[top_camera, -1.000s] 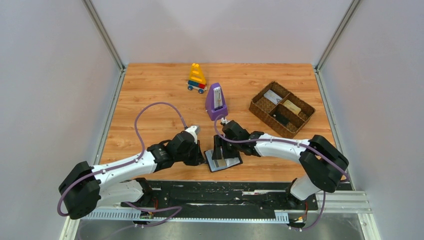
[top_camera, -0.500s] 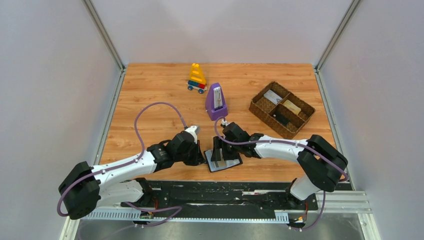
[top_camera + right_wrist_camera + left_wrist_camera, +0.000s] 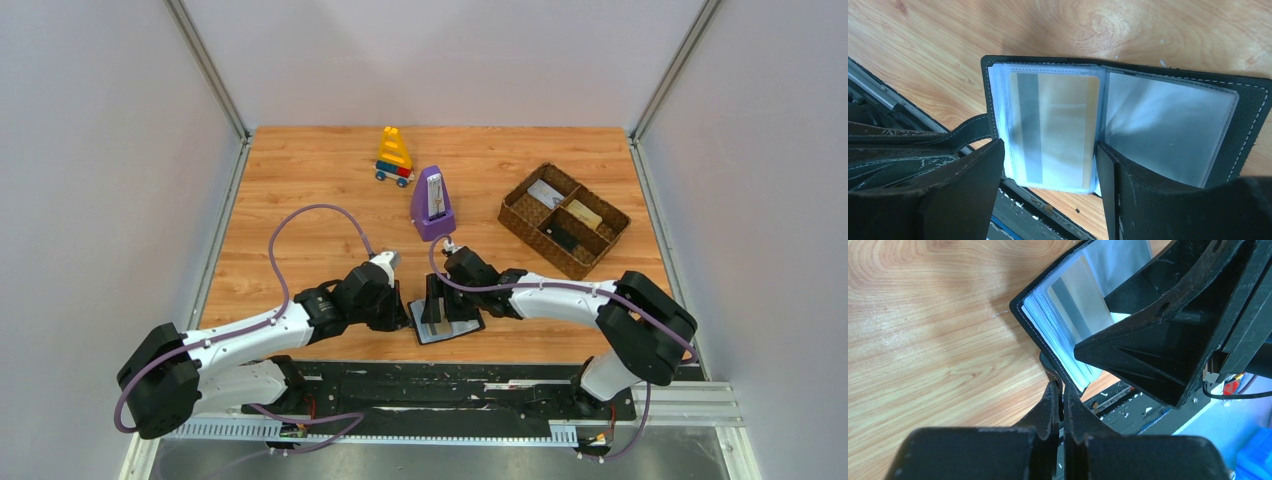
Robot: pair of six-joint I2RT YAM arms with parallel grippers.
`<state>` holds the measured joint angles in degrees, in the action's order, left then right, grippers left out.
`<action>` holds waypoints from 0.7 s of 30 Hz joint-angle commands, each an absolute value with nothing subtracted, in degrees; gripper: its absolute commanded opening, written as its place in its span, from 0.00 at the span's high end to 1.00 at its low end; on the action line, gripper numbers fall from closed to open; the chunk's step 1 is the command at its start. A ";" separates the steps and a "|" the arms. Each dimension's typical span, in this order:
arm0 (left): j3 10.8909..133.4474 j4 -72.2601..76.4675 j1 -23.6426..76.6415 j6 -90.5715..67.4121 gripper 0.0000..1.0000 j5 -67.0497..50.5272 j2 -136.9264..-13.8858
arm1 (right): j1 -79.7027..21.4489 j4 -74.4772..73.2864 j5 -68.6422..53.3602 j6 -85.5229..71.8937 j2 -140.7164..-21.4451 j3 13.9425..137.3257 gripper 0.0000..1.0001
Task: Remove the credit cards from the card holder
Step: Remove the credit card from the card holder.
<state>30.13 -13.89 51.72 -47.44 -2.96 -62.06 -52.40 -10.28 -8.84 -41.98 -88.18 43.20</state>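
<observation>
The black card holder lies open at the table's front edge. In the right wrist view its black rim frames clear sleeves. One pale card with a grey stripe sits inside the left sleeve. The right sleeve looks empty. My left gripper is shut on the holder's black strap, its fingertips pressed together. My right gripper is open just above the holder. Its fingers stand on either side of the sleeve with the card, not closed on it.
A purple metronome stands behind the grippers. A toy of coloured bricks is at the back. A brown woven divided tray with flat items sits at the right. The black base rail runs just past the front edge.
</observation>
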 commanded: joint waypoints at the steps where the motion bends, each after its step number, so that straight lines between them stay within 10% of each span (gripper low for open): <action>1: 31.71 -12.04 51.72 -47.55 1.00 -2.85 -61.48 | -53.35 -11.08 -6.70 -42.93 -88.57 43.31 0.32; 21: 31.50 -12.32 51.76 -48.12 1.00 -2.99 -59.55 | -55.05 -15.64 -0.66 -43.41 -88.99 45.73 0.35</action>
<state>30.13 -13.89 51.72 -47.64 -2.98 -60.90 -54.72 -13.10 -3.20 -42.63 -88.31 44.58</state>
